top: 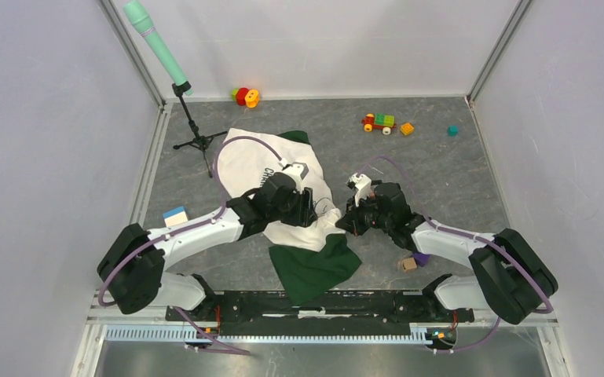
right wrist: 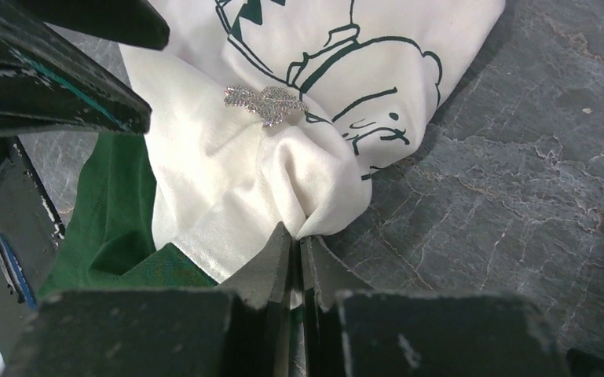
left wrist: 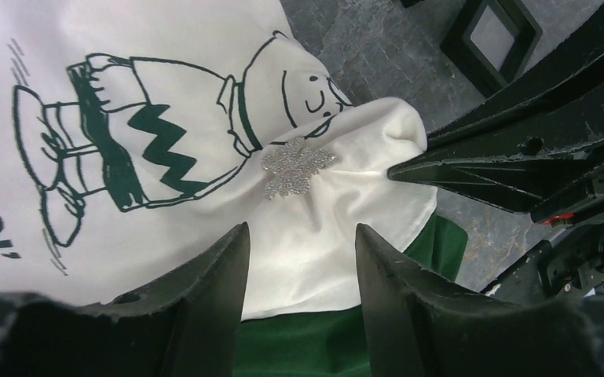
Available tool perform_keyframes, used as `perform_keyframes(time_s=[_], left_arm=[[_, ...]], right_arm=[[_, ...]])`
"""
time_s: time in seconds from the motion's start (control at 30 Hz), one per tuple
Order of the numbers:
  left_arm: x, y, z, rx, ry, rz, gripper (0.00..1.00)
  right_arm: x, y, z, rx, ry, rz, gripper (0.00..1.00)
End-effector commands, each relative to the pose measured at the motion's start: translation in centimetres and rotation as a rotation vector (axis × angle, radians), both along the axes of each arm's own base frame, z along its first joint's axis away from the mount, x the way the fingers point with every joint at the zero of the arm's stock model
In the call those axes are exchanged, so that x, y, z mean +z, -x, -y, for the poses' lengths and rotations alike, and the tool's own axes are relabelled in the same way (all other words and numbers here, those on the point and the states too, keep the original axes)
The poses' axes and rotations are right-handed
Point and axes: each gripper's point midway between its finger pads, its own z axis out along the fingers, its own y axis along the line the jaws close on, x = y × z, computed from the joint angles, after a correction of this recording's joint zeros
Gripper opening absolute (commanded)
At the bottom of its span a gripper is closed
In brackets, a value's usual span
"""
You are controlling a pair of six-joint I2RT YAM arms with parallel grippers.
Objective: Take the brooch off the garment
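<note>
The step in hand looks like the set-up for the pull. The right end effector (right wrist: 294,236) has its fingers pressed together on a raised fold of the large white cotton T-shirt (right wrist: 204,181) with the dark green cartoon print, pinning it just above the grey stone-patterned bench (right wrist: 518,196). The small silver glittering snowflake-shaped brooch (left wrist: 297,166) sits on the white cloth directly ahead of the left end effector (left wrist: 300,232), whose fingers stand apart and hold nothing. It is close in front of their tips and not touched. From the right end effector it lies ahead and a little to the left, up the ridge of the pinched fold. Next, I judge, the left must advance and close on the brooch alone — not the cloth under it — while the right holds the fabric taut. Both arms reach forward and inward, wrists angled down, tips near each other.
</note>
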Motion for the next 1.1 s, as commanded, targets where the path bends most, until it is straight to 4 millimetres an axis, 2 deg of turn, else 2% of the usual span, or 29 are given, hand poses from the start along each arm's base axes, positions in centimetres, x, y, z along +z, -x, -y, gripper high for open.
perform_keyframes(time_s=[0.0, 0.13, 0.2, 0.3, 0.37, 0.53, 0.83, 0.93, 1.0, 1.07], left_arm=[[1.9, 0.0, 2.4, -0.071, 0.094, 0.024, 0.55], [2.7, -0.4, 1.2, -0.160, -0.116, 0.272, 0.54], [2.8, -0.4, 1.1, -0.218, -0.141, 0.351, 0.52], [3.4, -0.6, 1.9, -0.311, -0.131, 0.454, 0.50], [3.0, -0.7, 2.0, -0.382, -0.175, 0.502, 0.50], [1.3, -0.8, 1.8, -0.484, -0.302, 0.472, 0.47], [0.1, -1.9, 2.8, -0.522, -0.306, 0.464, 0.47], [-0.7, -2.4, 2.9, -0.518, -0.321, 0.443, 0.41], [-0.9, -2.7, 3.1, -0.517, -0.326, 0.433, 0.31], [-1.1, -3.0, 3.2, -0.510, -0.327, 0.426, 0.17]], right_arm=[[1.4, -0.4, -0.3, 0.017, -0.032, 0.076, 0.08], [1.7, -0.4, -0.5, 0.027, -0.041, 0.080, 0.08], [1.9, -0.5, -0.6, 0.025, -0.042, 0.084, 0.08], [2.0, -0.6, -0.6, 0.026, -0.044, 0.086, 0.08], [1.9, -0.6, -0.6, 0.025, -0.042, 0.082, 0.08], [1.6, -0.5, -0.7, 0.032, -0.037, 0.072, 0.08], [1.3, -0.5, -0.7, 0.038, -0.034, 0.062, 0.08], [1.4, -0.5, -0.8, 0.039, -0.036, 0.063, 0.08], [1.4, -0.5, -0.8, 0.037, -0.035, 0.062, 0.08], [1.5, -0.5, -0.8, 0.039, -0.037, 0.064, 0.08]])
